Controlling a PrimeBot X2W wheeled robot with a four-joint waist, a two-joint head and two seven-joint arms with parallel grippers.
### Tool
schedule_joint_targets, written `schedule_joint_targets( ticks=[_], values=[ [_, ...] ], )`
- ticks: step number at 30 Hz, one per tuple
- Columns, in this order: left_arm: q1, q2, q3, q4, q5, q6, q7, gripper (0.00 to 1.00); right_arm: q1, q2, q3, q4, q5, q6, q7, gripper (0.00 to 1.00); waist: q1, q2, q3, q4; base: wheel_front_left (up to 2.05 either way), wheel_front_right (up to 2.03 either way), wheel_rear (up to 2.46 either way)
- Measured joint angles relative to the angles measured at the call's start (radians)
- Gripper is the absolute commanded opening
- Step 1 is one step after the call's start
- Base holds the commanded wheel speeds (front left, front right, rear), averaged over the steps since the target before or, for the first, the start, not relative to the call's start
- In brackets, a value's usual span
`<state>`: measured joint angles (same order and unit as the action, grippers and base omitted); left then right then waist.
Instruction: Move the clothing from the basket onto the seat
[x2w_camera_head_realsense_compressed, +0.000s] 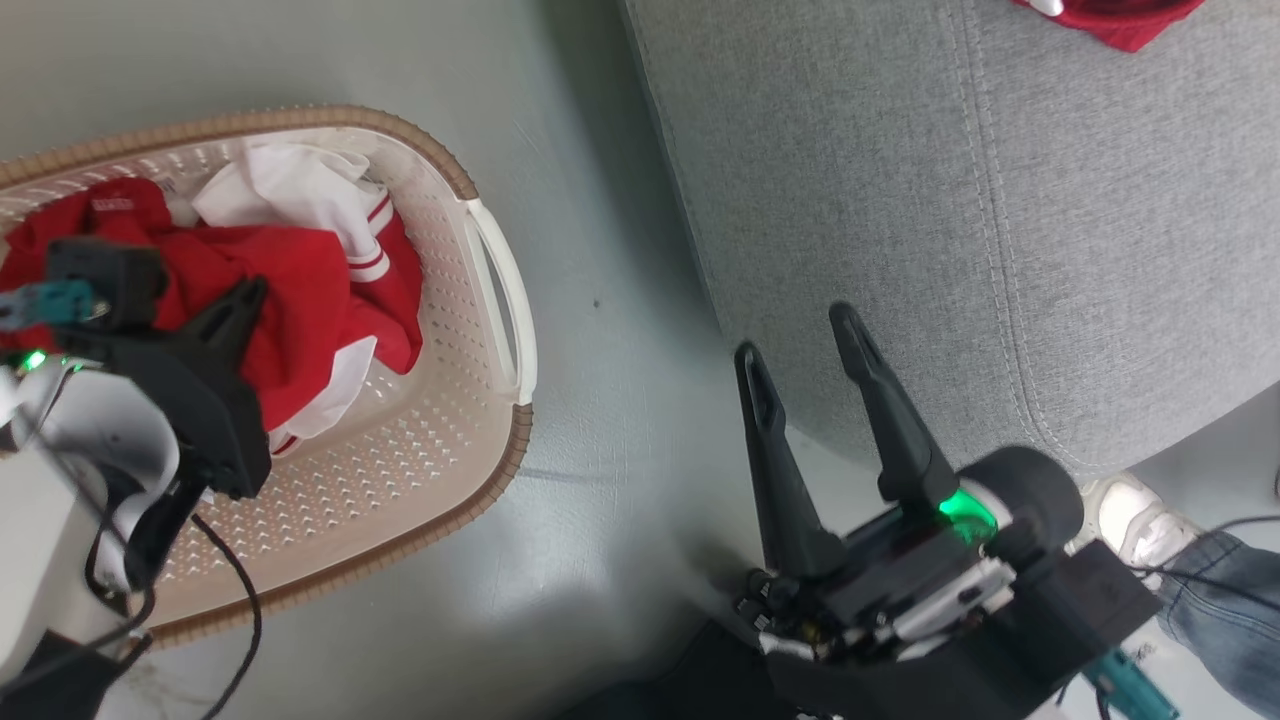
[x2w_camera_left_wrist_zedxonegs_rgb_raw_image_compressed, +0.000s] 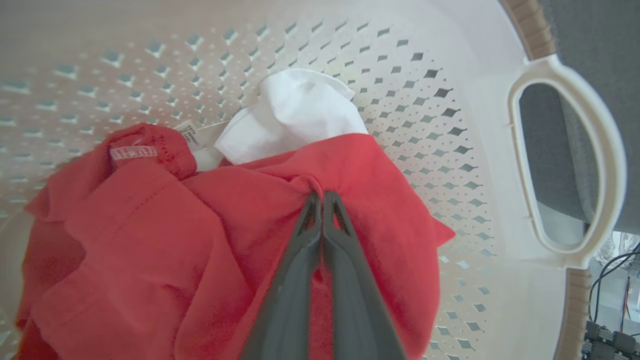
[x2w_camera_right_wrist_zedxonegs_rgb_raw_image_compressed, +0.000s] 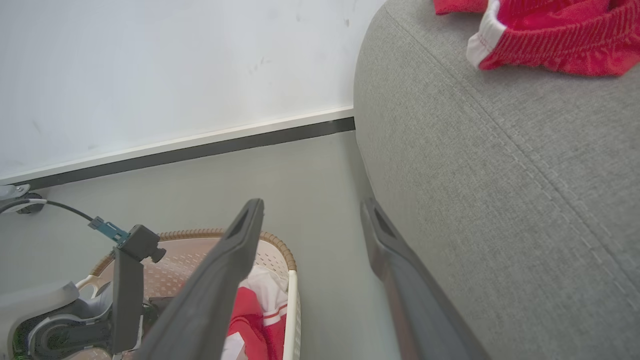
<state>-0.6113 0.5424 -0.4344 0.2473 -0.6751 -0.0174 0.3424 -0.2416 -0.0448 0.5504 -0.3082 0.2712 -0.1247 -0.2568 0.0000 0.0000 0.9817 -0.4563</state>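
A: Cloth in the basket?
B: Red garment (x2w_camera_left_wrist_zedxonegs_rgb_raw_image_compressed: 150, 240): soft matt knit, creased. Its white panel (x2w_camera_left_wrist_zedxonegs_rgb_raw_image_compressed: 295, 115): smoother cloth, also matt.
A: Basket itself?
B: Basket (x2w_camera_head_realsense_compressed: 440, 440): cream plastic, smooth, faint sheen, perforated. Rim (x2w_camera_head_realsense_compressed: 300, 118): brown, ribbed, woven-look.
A: Your pincers?
B: My left gripper (x2w_camera_left_wrist_zedxonegs_rgb_raw_image_compressed: 322, 197) and my right gripper (x2w_camera_head_realsense_compressed: 795, 335): 2 dark fingers each, smooth and matt, hard plastic by the look.
A: Seat?
B: Seat (x2w_camera_head_realsense_compressed: 1000, 250): grey woven fabric, coarse, matt, stitched seams. 2nd garment (x2w_camera_right_wrist_zedxonegs_rgb_raw_image_compressed: 550, 45) on it: red ribbed cloth, white trim.
A: Rest?
B: Floor (x2w_camera_head_realsense_compressed: 620, 480): smooth grey, dull gloss. Wall (x2w_camera_right_wrist_zedxonegs_rgb_raw_image_compressed: 175, 65): white, matt.
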Motion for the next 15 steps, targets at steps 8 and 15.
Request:
schedule_joint_targets(
  ticks=[8,15],
  values=[
    [0.074,-0.098,0.039,-0.063,-0.079,-0.018,-0.15,0.0,-0.057,0.0,-0.1,0.082,-0.031,0.0,0.0,1.0,0.0,0.0,-0.051,0.033,0.0,0.0,0.0],
    [0.17,-0.122,0.106,-0.08,-0.144,-0.034,-0.272,0.0,-0.091,-0.001,-0.188,0.177,-0.054,0.0,0.0,1.0,0.0,0.0,-0.124,0.106,0.0,0.0,0.0]
  ],
)
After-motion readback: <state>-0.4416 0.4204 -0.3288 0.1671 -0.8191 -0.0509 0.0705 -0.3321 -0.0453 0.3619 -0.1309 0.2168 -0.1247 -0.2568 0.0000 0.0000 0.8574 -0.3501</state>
